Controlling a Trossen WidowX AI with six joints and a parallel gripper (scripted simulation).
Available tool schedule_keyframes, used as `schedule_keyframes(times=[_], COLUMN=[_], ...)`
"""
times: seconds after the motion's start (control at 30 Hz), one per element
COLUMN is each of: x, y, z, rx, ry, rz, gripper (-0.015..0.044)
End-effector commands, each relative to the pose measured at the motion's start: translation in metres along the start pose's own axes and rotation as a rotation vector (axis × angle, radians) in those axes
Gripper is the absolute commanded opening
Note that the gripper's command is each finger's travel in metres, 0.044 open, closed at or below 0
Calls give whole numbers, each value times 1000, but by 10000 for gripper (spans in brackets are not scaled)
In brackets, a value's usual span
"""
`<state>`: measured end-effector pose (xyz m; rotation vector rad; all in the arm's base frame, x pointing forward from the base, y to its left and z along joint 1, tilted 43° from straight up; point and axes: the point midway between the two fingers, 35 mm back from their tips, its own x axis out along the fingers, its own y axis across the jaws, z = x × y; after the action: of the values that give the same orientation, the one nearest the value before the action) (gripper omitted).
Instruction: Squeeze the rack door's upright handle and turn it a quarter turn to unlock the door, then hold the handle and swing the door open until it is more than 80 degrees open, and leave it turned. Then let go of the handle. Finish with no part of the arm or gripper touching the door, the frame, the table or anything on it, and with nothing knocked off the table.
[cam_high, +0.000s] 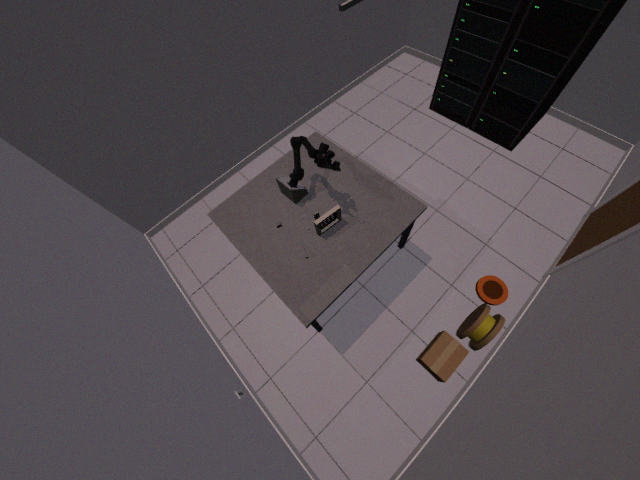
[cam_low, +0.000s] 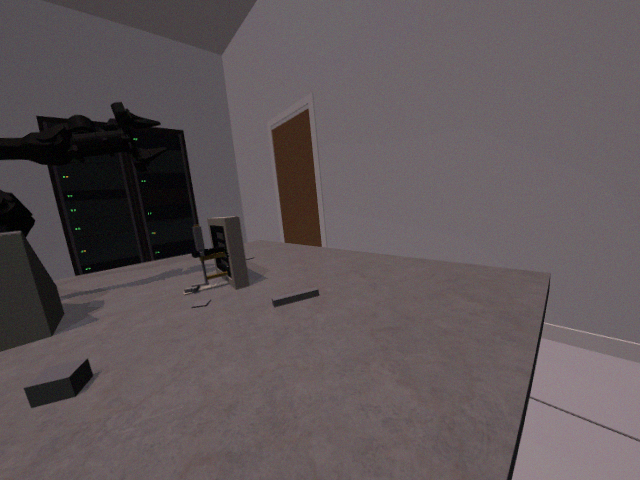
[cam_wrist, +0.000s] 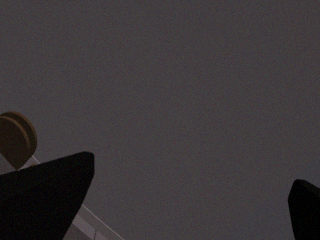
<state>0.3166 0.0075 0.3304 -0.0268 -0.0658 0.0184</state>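
The small beige rack frame (cam_high: 326, 217) (cam_low: 238, 253) stands upright on the table, dark inside. On its arm side, near one end, an upright grey handle (cam_low: 197, 238) (cam_high: 316, 214) stands out, with brass-coloured bars (cam_low: 212, 255) between it and the frame. The door's angle and the handle's turn cannot be told. My gripper (cam_high: 336, 159) (cam_low: 161, 136) (cam_wrist: 195, 179) is open and empty, high above the table and well away from the handle. The wrist view shows both fingertips with only wall between them; frame, door and handle are out of that view.
The table (cam_high: 258, 237) (cam_low: 336, 372) carries the arm's grey base (cam_high: 292, 190) (cam_low: 25, 294), a dark block (cam_high: 279, 224) (cam_low: 56, 384), a flat grey bar (cam_low: 295, 297) and a thin dark piece (cam_low: 201, 304). A pale strip (cam_low: 211, 287) lies low beside the frame.
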Motion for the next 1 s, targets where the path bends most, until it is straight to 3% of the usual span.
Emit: schedule_keyframes(times=[0.0,0.13,0.97], x=[1,12,58], y=[0,0,-12], z=[-1,-15,-140], rx=[-1,-22,-67], ry=[4,86,690], rz=[1,17,162], gripper=[374,287,287])
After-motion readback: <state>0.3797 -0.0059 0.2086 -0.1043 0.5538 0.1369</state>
